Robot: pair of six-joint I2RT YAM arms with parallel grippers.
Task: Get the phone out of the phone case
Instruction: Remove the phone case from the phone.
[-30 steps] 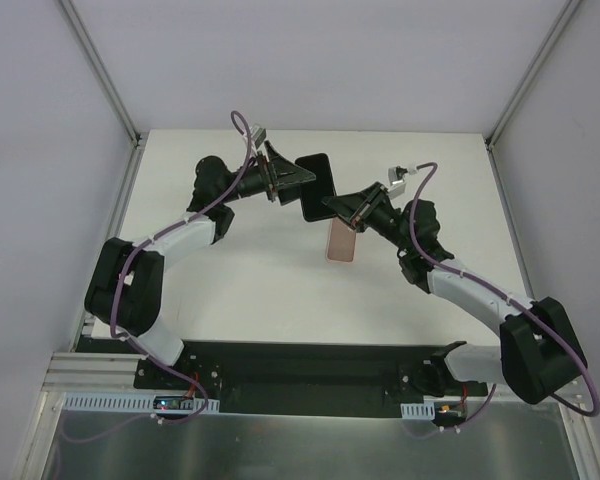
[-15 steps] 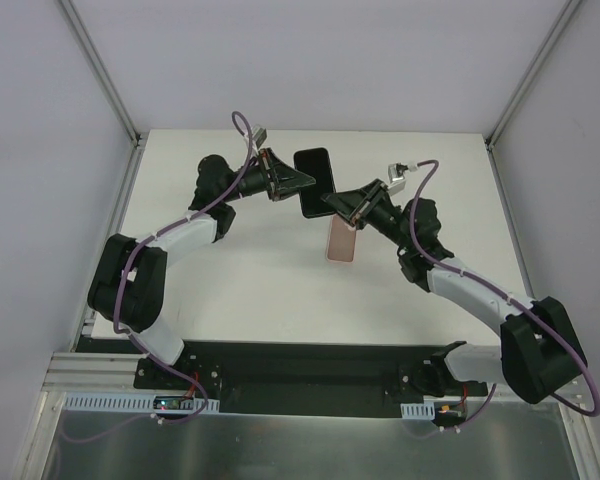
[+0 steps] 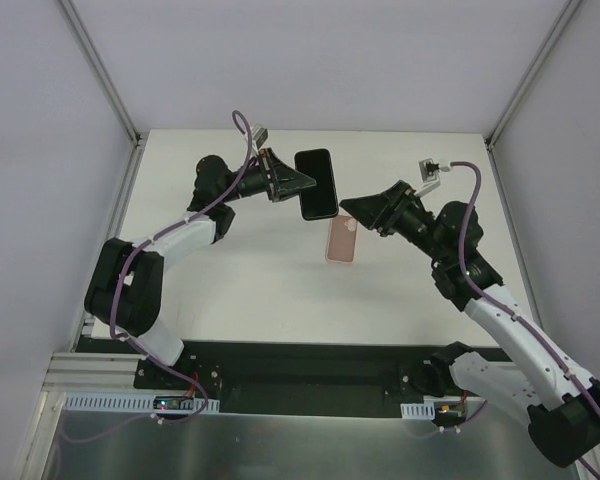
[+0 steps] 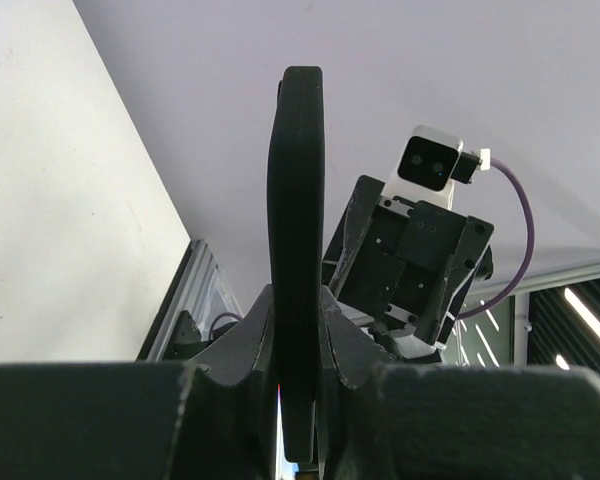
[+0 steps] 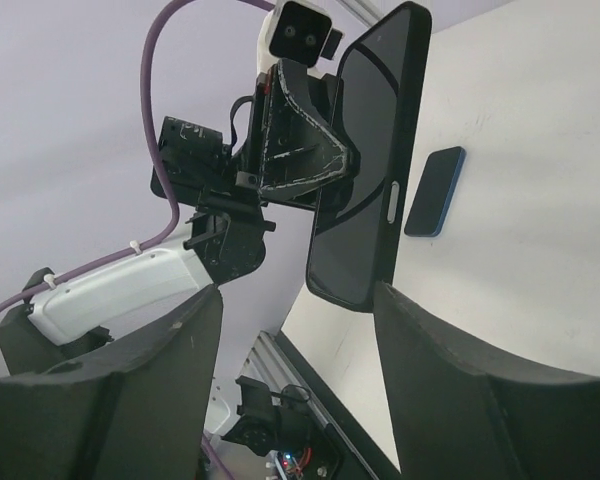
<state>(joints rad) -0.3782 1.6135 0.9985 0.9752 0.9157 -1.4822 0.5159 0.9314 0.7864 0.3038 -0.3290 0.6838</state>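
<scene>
The phone (image 3: 317, 183), black and glossy, hangs above the table, still in its black case, with my left gripper (image 3: 305, 183) shut on its left edge. Seen from the left wrist it stands edge-on (image 4: 295, 200) between the shut left gripper (image 4: 295, 300) jaws. Another phone-like thing, salmon-pink from above (image 3: 342, 239), lies flat and alone on the white table (image 3: 240, 270), just below the phone. My right gripper (image 3: 349, 207) stands open right of the phone, apart from it, holding nothing. From the right wrist the phone (image 5: 370, 170) shows beyond the open right gripper (image 5: 298, 300); the other phone-like thing looks dark blue there.
White walls close in the table on three sides. A metal rail (image 3: 90, 400) and a black base plate (image 3: 300, 375) run along the near edge. The right arm's wrist camera (image 4: 430, 160) faces the left wrist from close by.
My left gripper shut on the phone. The right gripper then let go of it, opened and drew back to the right. The phone-like thing on the table has not moved.
</scene>
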